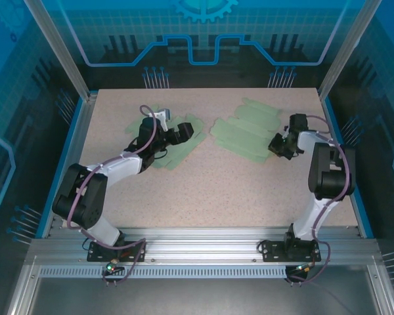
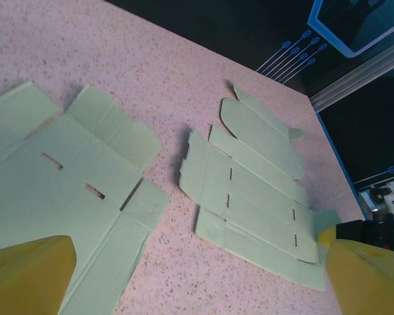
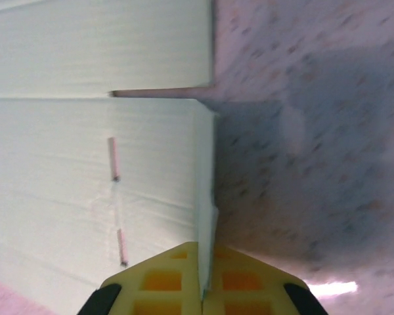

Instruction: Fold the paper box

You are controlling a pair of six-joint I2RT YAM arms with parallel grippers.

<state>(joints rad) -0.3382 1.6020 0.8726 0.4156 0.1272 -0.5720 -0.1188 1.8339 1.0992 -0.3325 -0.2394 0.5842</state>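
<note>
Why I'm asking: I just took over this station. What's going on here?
Two flat green box blanks lie on the table. The right gripper is shut on the edge of the right blank, apparently to begin a fold. The left gripper hangs open over the left blank, not gripping it. Neither blank is folded up yet.

The table (image 1: pixel 217 190) is pink with tiny dark dots. The left paper sheet (image 1: pixel 192 129) and the right paper sheet (image 1: pixel 246 128) lie flat on it, close together but not touching.
</note>
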